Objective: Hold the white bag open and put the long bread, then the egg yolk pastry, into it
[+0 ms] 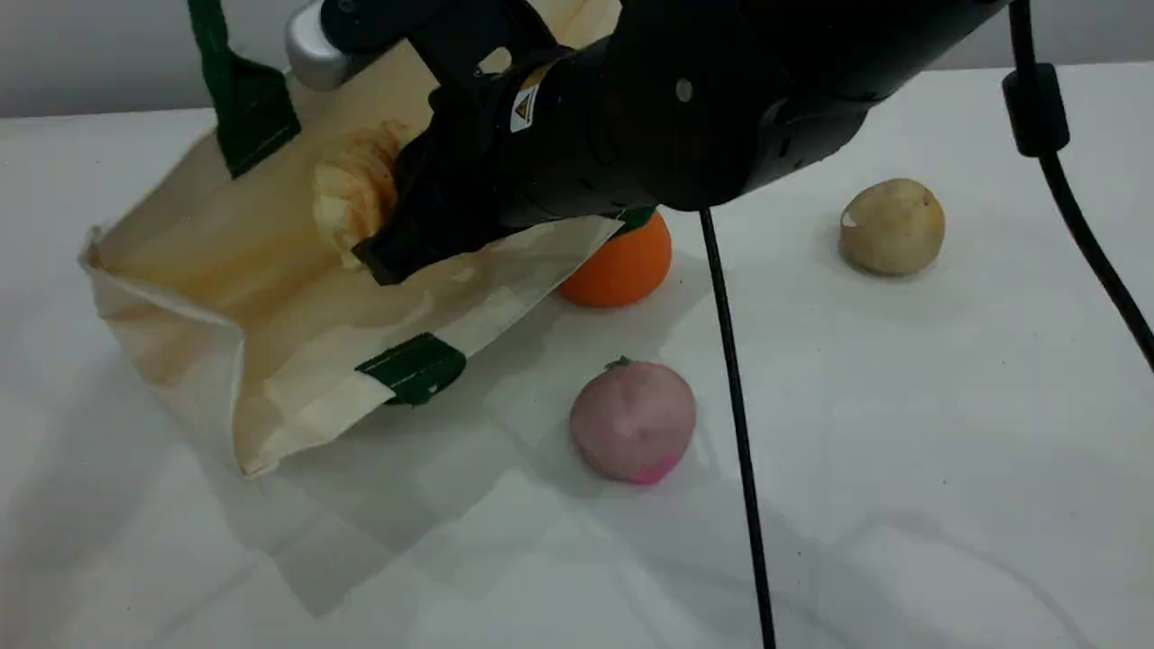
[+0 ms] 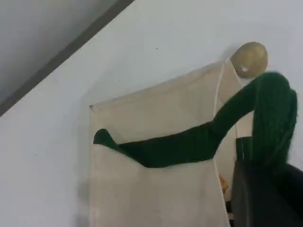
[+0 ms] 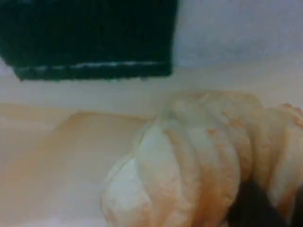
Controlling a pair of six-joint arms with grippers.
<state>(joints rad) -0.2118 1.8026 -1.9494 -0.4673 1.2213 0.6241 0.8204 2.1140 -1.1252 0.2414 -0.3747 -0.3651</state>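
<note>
right arm (image 1: 721, 90) hides white bag (image 1: 225, 261) mouth; orange fruit (image 1: 622, 269), pink ball (image 1: 634, 433) beside

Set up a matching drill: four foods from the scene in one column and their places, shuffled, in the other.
1. long bread
2. egg yolk pastry
3. pink ball
4. orange fruit

A. right beside the white bag, at its opening edge
B. inside the bag's mouth
C. alone on the table's right
D. nearest the camera, by the black cable

Pairs: 1-B, 2-C, 3-D, 4-A
</note>
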